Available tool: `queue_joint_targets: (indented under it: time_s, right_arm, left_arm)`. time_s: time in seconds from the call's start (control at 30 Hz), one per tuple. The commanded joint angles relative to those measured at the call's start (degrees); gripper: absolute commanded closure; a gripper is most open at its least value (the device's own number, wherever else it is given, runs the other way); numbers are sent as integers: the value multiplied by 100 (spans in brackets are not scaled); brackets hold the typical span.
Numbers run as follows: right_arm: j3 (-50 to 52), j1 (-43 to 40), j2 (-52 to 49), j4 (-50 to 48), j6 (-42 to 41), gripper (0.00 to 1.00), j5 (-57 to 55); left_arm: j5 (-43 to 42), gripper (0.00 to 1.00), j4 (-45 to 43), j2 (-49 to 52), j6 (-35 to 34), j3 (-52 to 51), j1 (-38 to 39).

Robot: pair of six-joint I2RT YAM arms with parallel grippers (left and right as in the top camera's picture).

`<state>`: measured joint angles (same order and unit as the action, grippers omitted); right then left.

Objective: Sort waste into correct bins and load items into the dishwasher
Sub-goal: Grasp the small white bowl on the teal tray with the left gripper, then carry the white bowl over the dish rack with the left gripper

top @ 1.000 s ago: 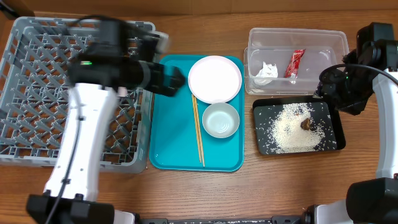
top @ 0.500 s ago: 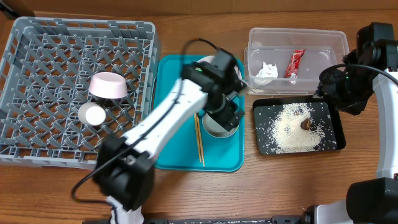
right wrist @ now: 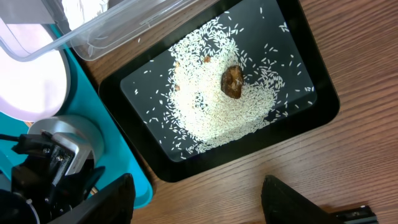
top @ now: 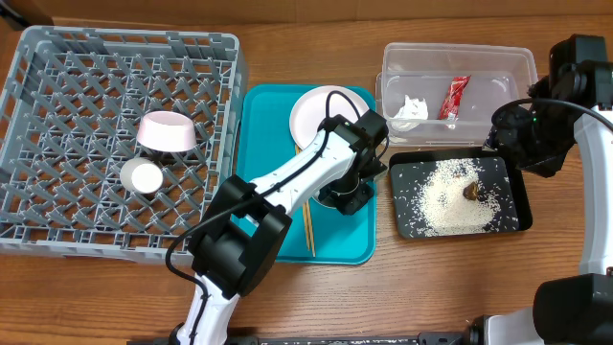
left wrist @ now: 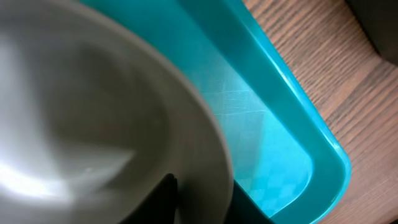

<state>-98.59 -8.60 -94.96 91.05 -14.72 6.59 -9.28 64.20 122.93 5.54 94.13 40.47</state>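
Note:
My left gripper [top: 347,192] is down in the teal tray [top: 268,192], shut on the rim of the pale grey-green bowl [left wrist: 93,124]. One finger is inside the bowl's wall and one outside. The arm hides most of that bowl from overhead. The white plate [top: 321,115] lies just behind it, and the chopsticks [top: 307,225] lie to its left. A pinkish bowl [top: 168,132] and a white cup [top: 145,177] sit in the grey dish rack [top: 57,96]. My right gripper [right wrist: 199,199] hangs open over bare wood beside the black tray [right wrist: 311,118].
The clear tub [top: 458,57] at the back right holds the red wrapper [top: 454,97] and white tissue [top: 412,107]. The black tray [top: 517,206] holds rice grains [top: 445,199] and a brown lump [top: 471,191]. The right arm [top: 536,134] hovers by that tray.
The left arm swung from the rack over to the teal tray and its jaws closed on the grey-green bowl's rim. The right arm has stayed still.

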Motion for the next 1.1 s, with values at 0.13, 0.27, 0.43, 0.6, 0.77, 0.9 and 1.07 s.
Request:
queue_joint_targets:
  time_s: [0.13,0.27,0.43,0.6,0.77,0.9,1.07]
  right_arm:
    - [-164,-15,164,-15,15,33,-59]
    - [-164,-15,164,0,17,33,-59]
    - [-164,-15,162,61,17,33,-61]
    - [-164,-15,162,63,17,33,-59]
    - [-164,-15,162,61,17,34,-59]
    - [-164,-15,162,61,17,33,-59]
    - [-164,-15,162,61,17,33,-59]
  left_arm:
    - [92,96,46,-98,-144,116,-17]
    - [92,96,179,-531,-330,481,-166]
    - [85,96,136,-1613,-450,999,-837]
    - [-804,96,-260,-2468,-402,1167,-2321]
    - [-2874,96,-570,-2406,-90,1167,-3759]
    - [-4205,96,-756,-2015,74,1167,-4614]
    - [-5574,96,-1045,-1307,238,1167,-5259]
